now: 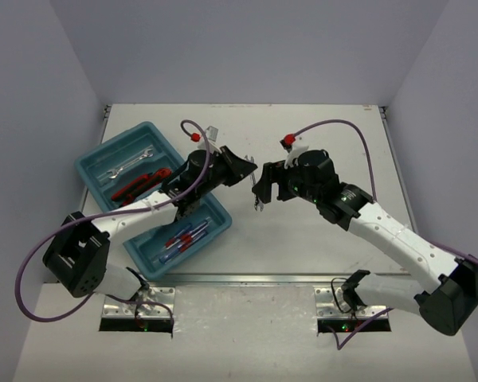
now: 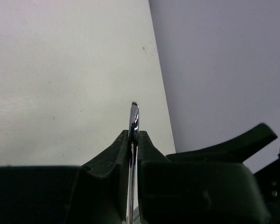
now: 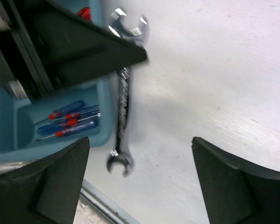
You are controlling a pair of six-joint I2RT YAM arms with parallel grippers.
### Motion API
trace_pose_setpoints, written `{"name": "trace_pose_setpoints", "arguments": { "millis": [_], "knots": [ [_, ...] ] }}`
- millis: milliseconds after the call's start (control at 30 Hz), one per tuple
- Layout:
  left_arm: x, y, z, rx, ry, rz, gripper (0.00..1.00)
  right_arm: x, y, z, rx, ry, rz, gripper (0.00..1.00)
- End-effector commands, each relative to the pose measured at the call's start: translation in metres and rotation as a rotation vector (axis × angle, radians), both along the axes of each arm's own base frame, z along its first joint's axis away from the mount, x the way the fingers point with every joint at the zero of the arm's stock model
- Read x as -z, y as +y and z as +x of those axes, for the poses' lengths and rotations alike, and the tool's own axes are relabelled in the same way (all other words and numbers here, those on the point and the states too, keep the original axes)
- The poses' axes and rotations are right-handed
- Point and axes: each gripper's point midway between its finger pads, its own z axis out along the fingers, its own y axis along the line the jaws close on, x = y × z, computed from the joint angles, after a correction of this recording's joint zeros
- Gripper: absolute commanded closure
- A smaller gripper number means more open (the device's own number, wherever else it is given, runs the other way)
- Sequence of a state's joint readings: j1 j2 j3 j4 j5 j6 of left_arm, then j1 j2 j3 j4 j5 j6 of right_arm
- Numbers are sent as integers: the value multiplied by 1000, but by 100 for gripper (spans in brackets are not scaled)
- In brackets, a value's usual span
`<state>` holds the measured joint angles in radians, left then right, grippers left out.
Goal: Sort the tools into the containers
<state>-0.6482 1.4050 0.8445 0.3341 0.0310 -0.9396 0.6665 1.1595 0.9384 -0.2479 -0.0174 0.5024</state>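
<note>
Left wrist view: left gripper (image 2: 134, 136) clenched on a silver wrench (image 2: 134, 116)

You see the wrench's chrome head poking up between the black fingers (image 2: 109, 158), pinched edge-on. From your right wrist camera the same tool hangs lengthwise over the bare table (image 3: 214, 70), just off the 3 o'clock side of the teal tray (image 3: 9, 140).

Your right gripper (image 3: 140, 142) stands released, jaws spread wide, at 3 o'clock of the left one near the table's centre.

Inside the tray:
- blue-and-red screwdrivers (image 1: 185, 237) lie in the 5 o'clock compartment
- red-handled pliers (image 1: 139, 185) lie mid-tray
- a second silver wrench (image 1: 130, 166) lies toward 11 o'clock
</note>
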Motion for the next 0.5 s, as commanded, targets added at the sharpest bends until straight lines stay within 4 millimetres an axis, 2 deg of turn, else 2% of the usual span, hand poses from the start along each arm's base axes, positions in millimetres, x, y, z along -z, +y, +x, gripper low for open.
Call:
{"name": "trace_pose_setpoints", "arguments": {
  "millis": [0,67,100,167,200,233,267,433,467],
  "knots": [
    [-30,88,71,-345,7,36,100,-7,-41,4,174,-71,-52,10],
    [-19,155,94,-535,77,32,100,6,-49,-1,185,-48,-76,7],
    [-17,178,101,-623,103,-3,100,9,-52,-2,185,-43,-78,7],
    [-6,238,109,-825,163,-62,100,19,-54,-6,183,-25,-87,6],
    [-1,262,110,-901,184,-82,100,24,-55,-8,183,-17,-94,6],
    [9,318,107,-1080,214,-131,100,31,-57,-10,181,-5,-101,6],
    [13,351,104,-1188,219,-166,100,38,-58,-12,175,6,-114,6],
    [18,447,90,-1558,141,-280,100,48,-56,-17,137,24,-130,5],
    [22,460,88,-1606,134,-297,100,49,-54,-18,129,26,-125,5]
  ]
}}
